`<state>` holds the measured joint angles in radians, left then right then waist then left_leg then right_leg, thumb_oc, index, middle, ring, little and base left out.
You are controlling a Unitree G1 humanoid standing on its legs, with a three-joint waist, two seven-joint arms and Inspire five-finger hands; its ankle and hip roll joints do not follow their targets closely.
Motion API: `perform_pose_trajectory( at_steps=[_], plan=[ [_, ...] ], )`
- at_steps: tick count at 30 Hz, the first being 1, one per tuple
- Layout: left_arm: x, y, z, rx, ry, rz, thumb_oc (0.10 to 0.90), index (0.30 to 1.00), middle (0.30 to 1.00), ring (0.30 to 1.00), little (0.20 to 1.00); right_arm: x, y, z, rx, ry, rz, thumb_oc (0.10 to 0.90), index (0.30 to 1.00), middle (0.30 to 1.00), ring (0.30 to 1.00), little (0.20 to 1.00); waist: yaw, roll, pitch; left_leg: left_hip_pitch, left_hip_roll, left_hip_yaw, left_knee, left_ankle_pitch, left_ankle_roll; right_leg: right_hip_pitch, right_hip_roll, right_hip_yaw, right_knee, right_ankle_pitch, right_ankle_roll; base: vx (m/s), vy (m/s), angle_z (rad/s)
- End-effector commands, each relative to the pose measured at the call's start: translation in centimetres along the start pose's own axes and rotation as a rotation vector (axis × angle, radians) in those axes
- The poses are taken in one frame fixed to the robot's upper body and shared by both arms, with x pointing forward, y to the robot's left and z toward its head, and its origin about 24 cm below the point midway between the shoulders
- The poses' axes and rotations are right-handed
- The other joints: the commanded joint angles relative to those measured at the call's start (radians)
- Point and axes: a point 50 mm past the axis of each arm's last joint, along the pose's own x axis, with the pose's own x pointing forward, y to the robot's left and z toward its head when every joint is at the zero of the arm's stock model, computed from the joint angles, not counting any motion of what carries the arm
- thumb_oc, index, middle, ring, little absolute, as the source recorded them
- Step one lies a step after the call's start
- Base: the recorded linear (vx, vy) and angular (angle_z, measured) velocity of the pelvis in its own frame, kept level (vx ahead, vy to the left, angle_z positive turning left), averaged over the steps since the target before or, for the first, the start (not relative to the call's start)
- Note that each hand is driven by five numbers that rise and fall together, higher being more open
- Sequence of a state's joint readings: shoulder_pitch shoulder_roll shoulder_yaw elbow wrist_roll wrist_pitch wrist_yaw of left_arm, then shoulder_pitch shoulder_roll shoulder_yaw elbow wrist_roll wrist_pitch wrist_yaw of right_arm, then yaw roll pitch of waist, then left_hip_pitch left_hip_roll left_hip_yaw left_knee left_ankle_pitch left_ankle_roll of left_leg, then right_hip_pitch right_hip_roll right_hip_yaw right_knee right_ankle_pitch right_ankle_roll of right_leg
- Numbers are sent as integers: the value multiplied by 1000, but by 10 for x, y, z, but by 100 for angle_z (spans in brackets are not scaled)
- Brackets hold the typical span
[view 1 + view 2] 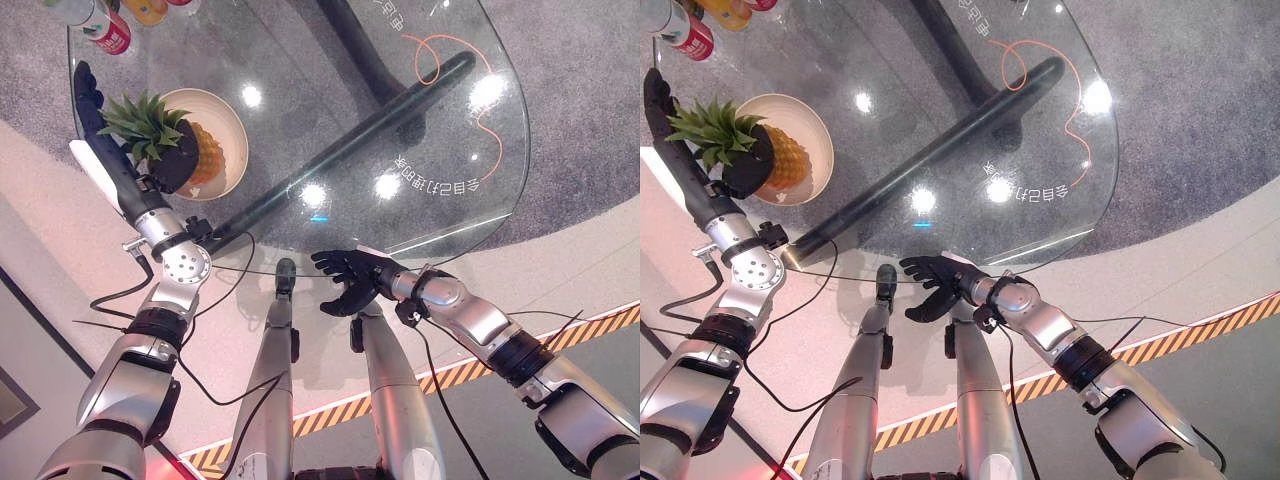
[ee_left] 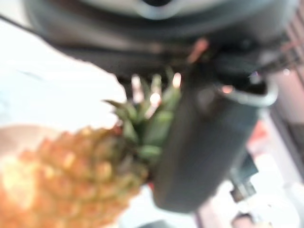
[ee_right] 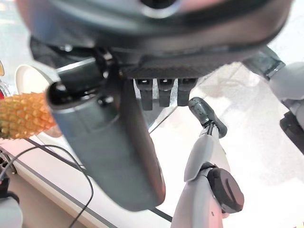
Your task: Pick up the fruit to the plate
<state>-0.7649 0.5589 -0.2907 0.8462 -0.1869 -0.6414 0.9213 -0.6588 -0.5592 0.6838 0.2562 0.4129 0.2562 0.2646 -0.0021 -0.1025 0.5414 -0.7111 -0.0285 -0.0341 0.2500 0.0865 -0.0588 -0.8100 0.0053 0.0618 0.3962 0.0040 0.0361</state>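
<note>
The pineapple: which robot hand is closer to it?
The left hand. Its fingers are spread open beside the pineapple on the plate. The right hand hangs far off, by the glass table's near edge.

Pineapple point(image 1: 195, 150) on plate point(image 1: 232, 135), table point(image 1: 400, 110) left; cans point(image 1: 105, 25) behind.

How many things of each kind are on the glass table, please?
Pineapple: 1
Plate: 1
Bottles or cans at the far edge, partly cut off: at least 2
Total: at least 4
</note>
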Motion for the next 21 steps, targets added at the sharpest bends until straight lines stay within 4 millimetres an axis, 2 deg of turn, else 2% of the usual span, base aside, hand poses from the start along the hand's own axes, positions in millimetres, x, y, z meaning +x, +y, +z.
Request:
perform_pose_trajectory(
  at_steps=[1, 21],
  plan=[
    [22, 11, 22, -109, -94, 92, 800, 900, 900, 900, 900, -8, 17, 14, -5, -120, 62, 800, 900, 900, 900, 900, -21, 53, -21, 26, -80, -2, 41, -57, 28, 70, -1, -88, -91, 37, 37, 0, 0, 0],
    [19, 22, 10, -69, -46, 6, 800, 900, 900, 900, 900, -12, 16, 13, 8, -124, 65, 800, 900, 900, 900, 900, -15, 68, -21, 107, -73, -2, 24, -55, 28, 162, -10, -82, -107, 25, 41, -2, -3, 0]
  ],
)
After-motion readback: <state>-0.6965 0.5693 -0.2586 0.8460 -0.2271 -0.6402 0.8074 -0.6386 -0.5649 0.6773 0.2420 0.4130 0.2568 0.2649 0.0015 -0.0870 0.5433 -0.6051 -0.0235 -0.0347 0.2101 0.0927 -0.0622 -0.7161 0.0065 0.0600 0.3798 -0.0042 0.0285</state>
